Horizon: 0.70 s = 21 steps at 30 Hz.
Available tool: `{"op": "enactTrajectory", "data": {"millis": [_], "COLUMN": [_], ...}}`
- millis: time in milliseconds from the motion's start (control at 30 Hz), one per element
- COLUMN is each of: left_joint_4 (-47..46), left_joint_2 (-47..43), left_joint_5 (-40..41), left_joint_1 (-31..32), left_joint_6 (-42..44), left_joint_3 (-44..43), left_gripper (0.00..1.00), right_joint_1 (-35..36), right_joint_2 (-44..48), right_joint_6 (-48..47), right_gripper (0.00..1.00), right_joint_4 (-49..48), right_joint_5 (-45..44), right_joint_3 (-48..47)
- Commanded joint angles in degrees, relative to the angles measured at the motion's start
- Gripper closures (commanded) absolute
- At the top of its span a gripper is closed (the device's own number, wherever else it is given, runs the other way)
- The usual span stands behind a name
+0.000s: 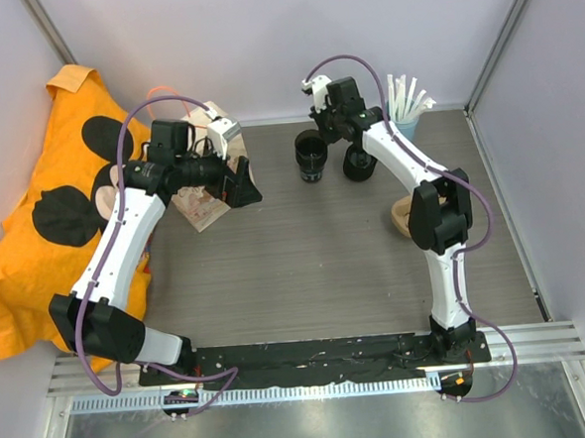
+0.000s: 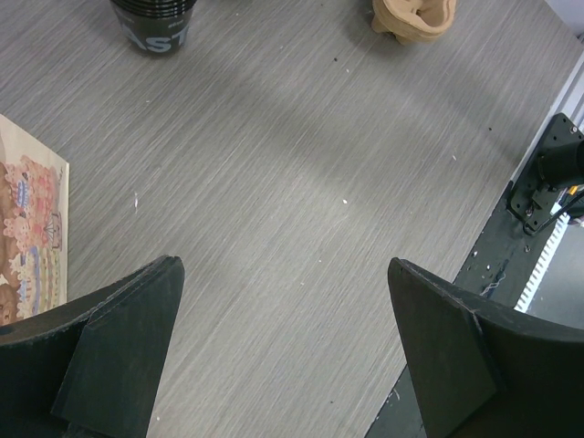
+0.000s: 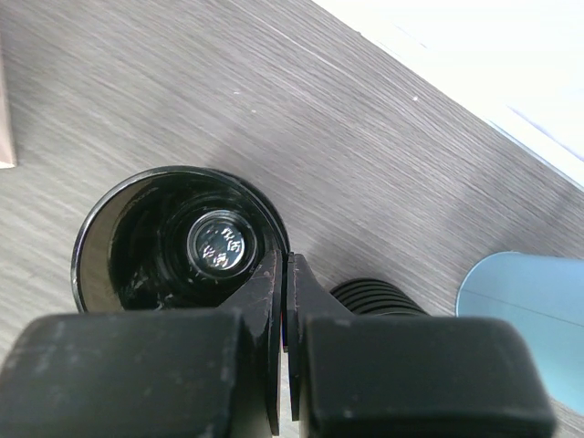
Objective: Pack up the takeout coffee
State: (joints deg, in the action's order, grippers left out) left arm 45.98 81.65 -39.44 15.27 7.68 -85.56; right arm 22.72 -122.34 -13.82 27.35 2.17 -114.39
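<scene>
A black takeout cup [image 1: 312, 158] stands upright at the back middle of the table, seemingly the top of a nested stack. In the right wrist view I look down into it [image 3: 146, 246]. My right gripper [image 3: 286, 260] is shut on its rim, one finger inside the cup and one outside; it also shows in the top view [image 1: 324, 136]. My left gripper [image 1: 246, 182] is open and empty over bare table [image 2: 283, 265]. It is beside the printed paper bag [image 1: 204, 206], which lies flat, with its edge in the left wrist view [image 2: 27, 228]. The cup is at the top of that view [image 2: 153, 23].
A ribbed black stack [image 1: 359, 163] sits right of the cup [image 3: 374, 297]. A light blue cup of white straws [image 1: 406, 123] stands at the back right. A tan pulp tray [image 1: 402, 217] lies by the right arm. An orange spotted cloth [image 1: 35, 225] covers the left side.
</scene>
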Motion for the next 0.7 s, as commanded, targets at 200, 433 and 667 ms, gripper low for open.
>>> {"op": "enactTrajectory", "data": {"millis": [200, 433, 667], "left_joint_4": [-2.1, -2.0, -2.1], "left_joint_2": [0.0, 0.0, 0.1], "left_joint_5": [0.4, 0.7, 0.7], "left_joint_1": [0.2, 0.2, 0.2], "left_joint_6": [-0.4, -0.4, -0.5], "left_joint_3": [-0.1, -0.1, -0.1], "left_gripper": [0.0, 0.0, 0.0], "right_joint_1": [-2.3, -2.9, -3.0], "right_joint_2": [-1.9, -3.8, -2.5], "right_joint_6": [-0.1, 0.1, 1.6], "right_gripper": [0.99, 0.99, 0.99], "right_joint_4": [-2.0, -1.4, -0.5], "right_joint_5": [-0.6, -1.0, 1.9], "right_joint_3": [-5.5, -8.7, -10.1]}}
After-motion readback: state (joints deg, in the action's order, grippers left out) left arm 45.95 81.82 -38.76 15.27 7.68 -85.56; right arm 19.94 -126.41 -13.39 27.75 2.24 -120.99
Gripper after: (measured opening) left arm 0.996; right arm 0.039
